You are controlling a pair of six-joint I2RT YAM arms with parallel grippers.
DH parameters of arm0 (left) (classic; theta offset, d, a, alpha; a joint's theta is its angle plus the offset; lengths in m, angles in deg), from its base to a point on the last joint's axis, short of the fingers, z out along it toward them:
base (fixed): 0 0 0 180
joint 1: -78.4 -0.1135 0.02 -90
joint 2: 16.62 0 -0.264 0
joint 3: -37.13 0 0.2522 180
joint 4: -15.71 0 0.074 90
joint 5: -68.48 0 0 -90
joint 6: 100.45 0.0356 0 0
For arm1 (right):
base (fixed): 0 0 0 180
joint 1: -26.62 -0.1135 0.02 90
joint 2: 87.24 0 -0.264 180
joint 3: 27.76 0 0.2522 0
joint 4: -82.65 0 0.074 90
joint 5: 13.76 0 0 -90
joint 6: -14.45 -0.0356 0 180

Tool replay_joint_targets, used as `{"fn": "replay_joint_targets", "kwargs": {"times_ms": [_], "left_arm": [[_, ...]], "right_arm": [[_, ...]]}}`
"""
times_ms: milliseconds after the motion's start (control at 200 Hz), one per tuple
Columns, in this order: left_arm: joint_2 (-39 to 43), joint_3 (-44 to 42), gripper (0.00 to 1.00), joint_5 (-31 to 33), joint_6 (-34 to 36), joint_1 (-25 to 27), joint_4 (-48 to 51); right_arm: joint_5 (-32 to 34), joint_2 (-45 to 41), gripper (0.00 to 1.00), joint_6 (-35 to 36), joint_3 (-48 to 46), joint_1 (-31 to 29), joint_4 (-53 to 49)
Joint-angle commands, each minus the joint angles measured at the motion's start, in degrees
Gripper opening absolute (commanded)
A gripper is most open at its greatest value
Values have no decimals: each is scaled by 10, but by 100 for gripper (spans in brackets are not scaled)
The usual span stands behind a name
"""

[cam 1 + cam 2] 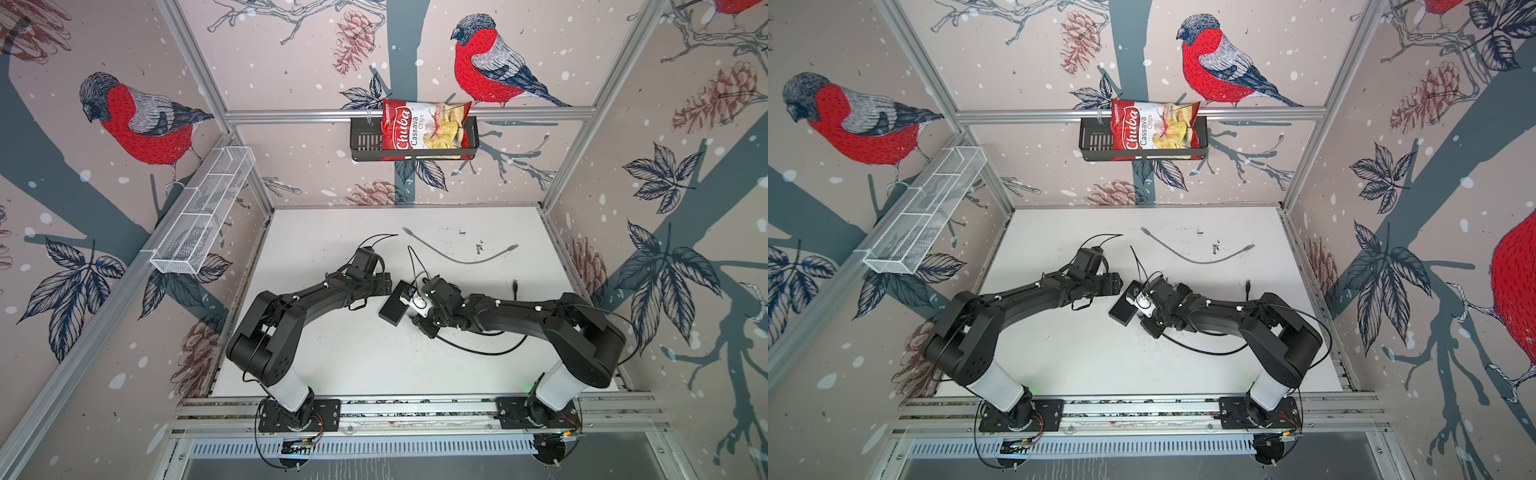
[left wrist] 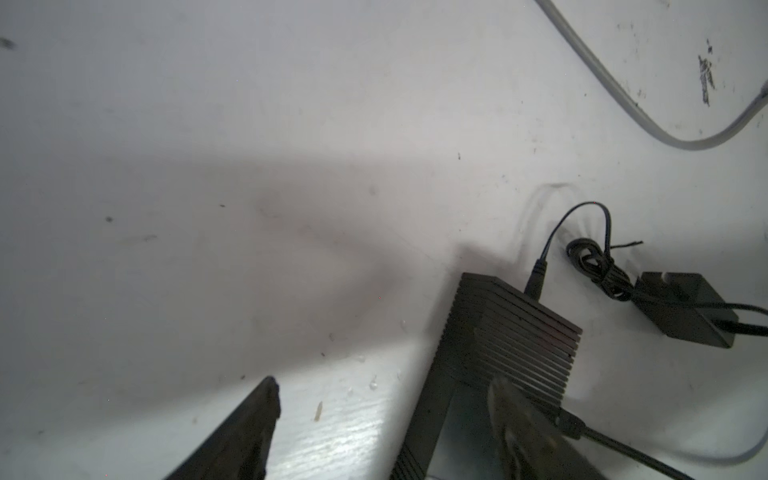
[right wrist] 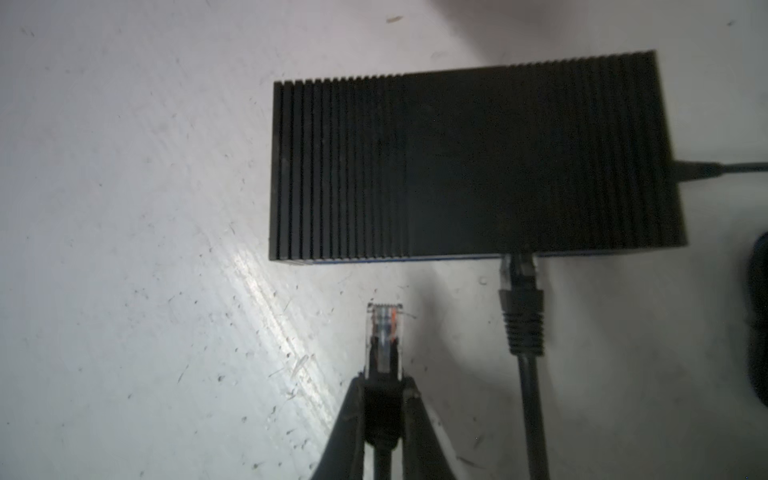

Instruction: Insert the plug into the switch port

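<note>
One plug pinched by right gripper, left gripper spread at switch, black cable plugged in alongside.

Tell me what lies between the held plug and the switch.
Only bare table, seen in the right wrist view. The plug is short of the switch; the other plugged-in cable lies beside that gap.

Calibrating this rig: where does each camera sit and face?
Top views: overhead, looking down on the table; left arm and right arm show in both.
Left wrist: on left arm, facing an end of the switch; open left gripper shows.
Right wrist: behind the right gripper, facing the switch's port edge; held plug shows.
Shared: both wrist views show the switch.
</note>
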Motion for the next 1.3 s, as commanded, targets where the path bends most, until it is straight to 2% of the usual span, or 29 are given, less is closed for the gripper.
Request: {"fn": "replay_joint_targets", "kwargs": {"times_ms": [0,215,405,580,780,1146,1296], "left_arm": [[-14,8,77,-28,14,-1,2],[-39,7,69,-45,17,0,-2],[-38,-8,58,-46,14,-1,-4],[-37,-19,53,-63,10,0,-18],[-54,-28,47,-97,1,0,-37],[-50,-57,37,-113,-25,8,-62],[-56,-54,29,-111,-30,14,-61]], "right_arm": [[10,14,11,10,16,-7,-27],[12,40,12,16,51,-14,-39],[17,61,12,20,77,-20,-59],[21,68,11,19,88,-20,-75],[28,76,11,4,103,-21,-72],[33,89,11,-20,123,-32,-57],[42,85,12,-40,118,-33,-25]]}}
